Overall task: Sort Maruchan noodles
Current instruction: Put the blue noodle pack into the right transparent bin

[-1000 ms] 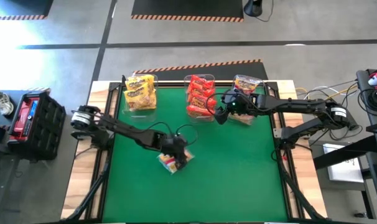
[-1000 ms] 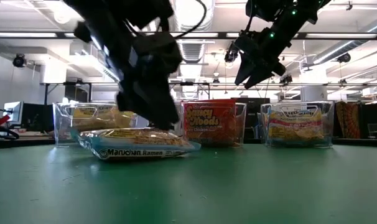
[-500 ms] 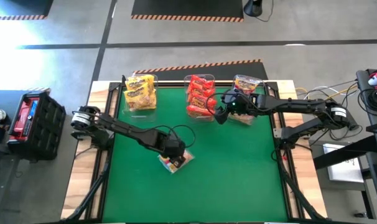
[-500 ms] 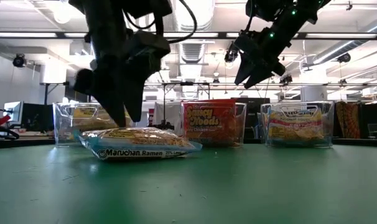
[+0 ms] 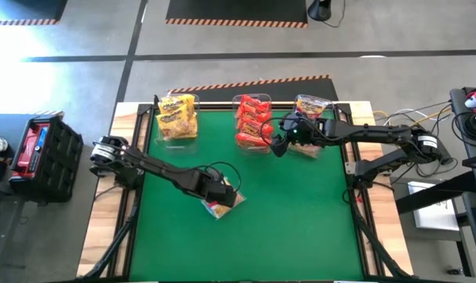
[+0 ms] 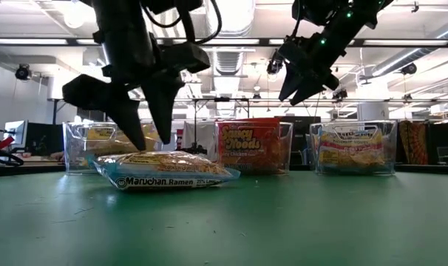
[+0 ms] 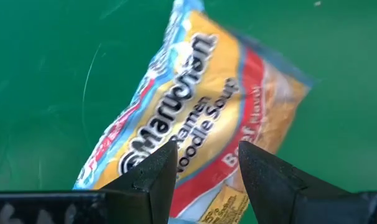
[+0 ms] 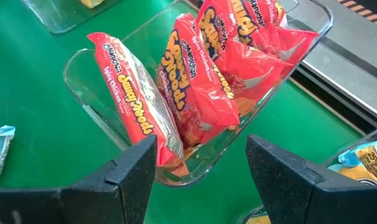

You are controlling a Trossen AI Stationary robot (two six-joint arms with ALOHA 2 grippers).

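Noodle packet (image 6: 165, 171) lies flat, long axis diagonal across table.

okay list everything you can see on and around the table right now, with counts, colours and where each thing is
Loose packet: one, pale multicoloured, flat on the mat, left of centre.
Bins: three, clear, along the far edge.
Left bin: yellow-orange packets, count unclear.
Middle bin: red packets, several.
Right bin: pale multicoloured packets, partly hidden by the right arm.
Mat: one, green, covering the table.
Crate: one, black, on the floor left of the table.
Left gripper: open, fingers above the loose packet.
Right gripper: open, empty, raised between the middle and right bins.
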